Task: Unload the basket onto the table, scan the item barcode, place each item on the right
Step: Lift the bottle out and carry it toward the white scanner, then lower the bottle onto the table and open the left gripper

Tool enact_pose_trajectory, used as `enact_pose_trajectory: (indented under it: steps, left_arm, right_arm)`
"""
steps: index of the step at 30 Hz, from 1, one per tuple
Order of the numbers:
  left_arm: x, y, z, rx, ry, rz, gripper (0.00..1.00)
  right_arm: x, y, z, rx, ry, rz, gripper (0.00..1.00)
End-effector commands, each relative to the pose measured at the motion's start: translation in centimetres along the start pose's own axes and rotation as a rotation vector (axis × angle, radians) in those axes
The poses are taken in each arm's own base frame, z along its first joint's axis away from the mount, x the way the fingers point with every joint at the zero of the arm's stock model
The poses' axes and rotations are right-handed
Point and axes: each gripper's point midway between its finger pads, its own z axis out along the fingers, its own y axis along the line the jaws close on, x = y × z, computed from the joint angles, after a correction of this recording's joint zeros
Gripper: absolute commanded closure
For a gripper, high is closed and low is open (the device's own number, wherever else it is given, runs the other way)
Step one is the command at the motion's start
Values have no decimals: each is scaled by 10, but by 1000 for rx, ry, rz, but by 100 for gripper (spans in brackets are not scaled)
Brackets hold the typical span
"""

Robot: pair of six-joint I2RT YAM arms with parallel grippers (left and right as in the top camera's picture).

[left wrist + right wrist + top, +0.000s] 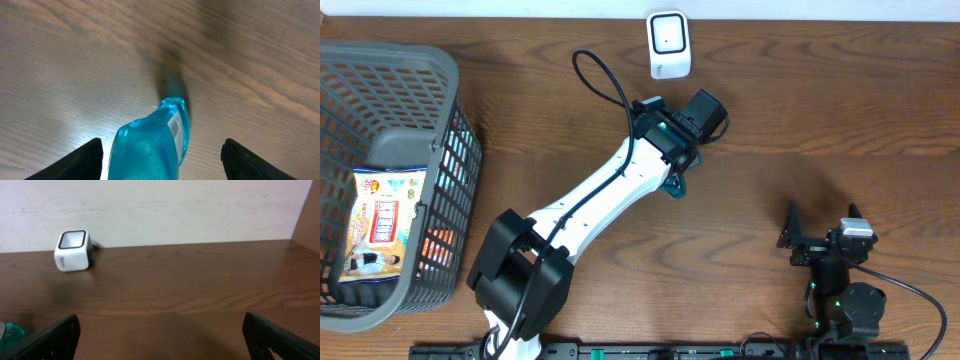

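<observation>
Two end effectors are seen with jaws parted, and neither is gripping anything. The left end effector (161, 150) is held low over the table (800, 110), its fingers spread wide on either side of the blue translucent item (145, 150), which lies on the wood between them, apparently untouched. A small white label (174, 127) is seen on the item's upper side, though no barcode can be read. The right end effector (161, 322) is parked wide open and empty near the table's front edge, well apart from the action.

The white scanner (668, 45) is found beyond the item, near but not touching. Trouble is judged likely if the item is regrasped off-centre: it looks glossy and may be squeezed sideways out of the fingers. A label turned away from the scanner window would give no read, and the light scanner could be knocked over by a low approach.
</observation>
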Motion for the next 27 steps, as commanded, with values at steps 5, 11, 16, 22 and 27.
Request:
enact_pose_trajectory:
  steps: [5, 11, 16, 22, 27]
  left_arm:
    - [7, 12, 9, -51, 10, 30, 25]
    - [20, 27, 21, -100, 38, 46, 25]
    - [28, 35, 33, -118, 48, 51, 24]
    - [30, 35, 40, -107, 43, 41, 24]
    - [38, 39, 48, -110, 55, -13, 24]
  right_arm:
    - [0, -1, 0, 8, 0, -12, 1]
    - [0, -1, 0, 8, 0, -12, 1]
    - [0, -1, 0, 8, -1, -12, 1]
    - [0, -1, 0, 8, 0, -12, 1]
    - [0, -1, 0, 8, 0, -12, 1]
